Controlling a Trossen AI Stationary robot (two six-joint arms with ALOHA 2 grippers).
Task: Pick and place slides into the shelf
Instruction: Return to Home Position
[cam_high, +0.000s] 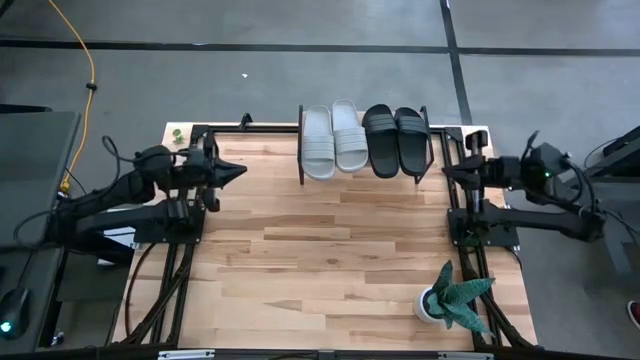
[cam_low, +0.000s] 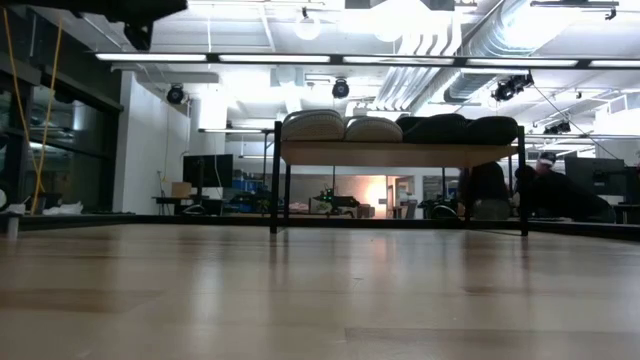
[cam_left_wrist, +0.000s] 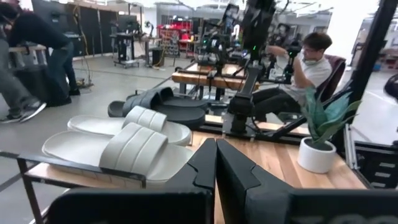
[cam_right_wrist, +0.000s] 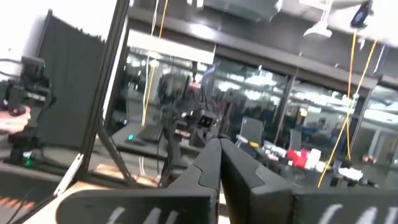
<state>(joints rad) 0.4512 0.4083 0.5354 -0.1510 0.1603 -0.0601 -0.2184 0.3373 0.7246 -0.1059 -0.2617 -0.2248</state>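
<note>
Four slides lie side by side, soles down, on the shelf (cam_high: 432, 150) at the table's far edge: two pale grey-green ones (cam_high: 318, 142) (cam_high: 350, 134) on the left, two black ones (cam_high: 381, 140) (cam_high: 412, 138) on the right. The low view shows them on the shelf's board (cam_low: 400, 152), pale (cam_low: 315, 125) and black (cam_low: 455, 128). My left gripper (cam_high: 238, 171) is shut and hovers left of the shelf; its wrist view shows the shut fingers (cam_left_wrist: 216, 163) and the pale slides (cam_left_wrist: 134, 146). My right gripper (cam_high: 447, 173) is shut, right of the shelf, its fingers (cam_right_wrist: 220, 163) pointing left.
A potted plant in a white pot (cam_high: 450, 297) stands near the table's near right corner. Black arm bases (cam_high: 180, 215) (cam_high: 480, 228) sit at the left and right sides. Bare wood tabletop (cam_high: 330, 260) spreads between them. People sit at desks beyond the table (cam_left_wrist: 308, 59).
</note>
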